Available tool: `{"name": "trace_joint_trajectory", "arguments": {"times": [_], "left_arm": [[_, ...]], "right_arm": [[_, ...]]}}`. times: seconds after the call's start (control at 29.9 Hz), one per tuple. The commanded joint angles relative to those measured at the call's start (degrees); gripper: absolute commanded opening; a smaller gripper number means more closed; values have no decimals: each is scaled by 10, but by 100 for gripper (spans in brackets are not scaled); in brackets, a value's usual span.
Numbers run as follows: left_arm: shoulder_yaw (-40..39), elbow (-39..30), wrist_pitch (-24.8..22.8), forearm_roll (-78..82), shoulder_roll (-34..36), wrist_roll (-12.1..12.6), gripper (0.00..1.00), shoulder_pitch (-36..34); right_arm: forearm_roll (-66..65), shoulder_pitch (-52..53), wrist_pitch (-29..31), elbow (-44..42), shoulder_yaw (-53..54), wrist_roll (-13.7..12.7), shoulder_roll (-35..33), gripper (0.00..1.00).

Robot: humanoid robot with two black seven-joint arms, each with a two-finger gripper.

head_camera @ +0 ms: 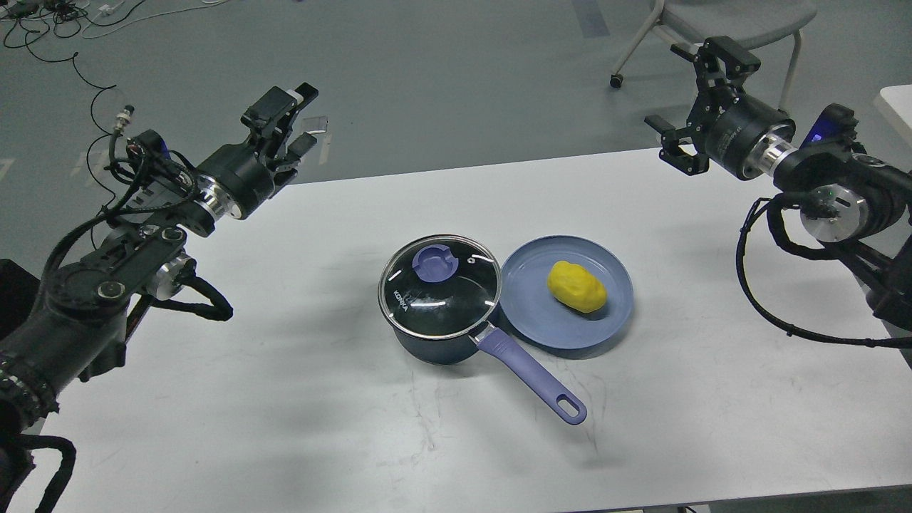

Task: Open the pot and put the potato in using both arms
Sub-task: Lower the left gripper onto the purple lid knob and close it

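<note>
The dark navy pot (427, 342) stands in the middle of the white table (285, 427), closed by a glass lid (439, 286) with a lavender knob (436, 262). Its lavender handle (531, 377) points to the front right. The yellow potato (576, 286) lies on a blue plate (527, 313) touching the pot's right side. My left gripper (291, 117) is raised at the far left, well away from the pot, fingers spread and empty. My right gripper (702, 100) is raised at the far right, beyond the plate, fingers spread and empty.
A grey chair (712, 28) on castors stands on the floor behind the table's far right. Cables (64, 28) lie on the floor at the far left. A white surface edge (899, 107) shows at the right border.
</note>
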Motion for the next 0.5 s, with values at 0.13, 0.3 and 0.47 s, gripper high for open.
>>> {"name": "trace_joint_trajectory", "arguments": {"times": [0.13, 0.3, 0.47], "left_arm": [[39, -254, 121, 121, 116, 0, 98, 3], [75, -344, 278, 354, 130, 0, 98, 12], [128, -339, 319, 476, 109, 0, 98, 17]], "right_arm": [[0, -19, -3, -1, 5, 1, -2, 100], [0, -30, -5, -1, 5, 1, -7, 100], [0, -33, -16, -1, 5, 1, -7, 100]]}}
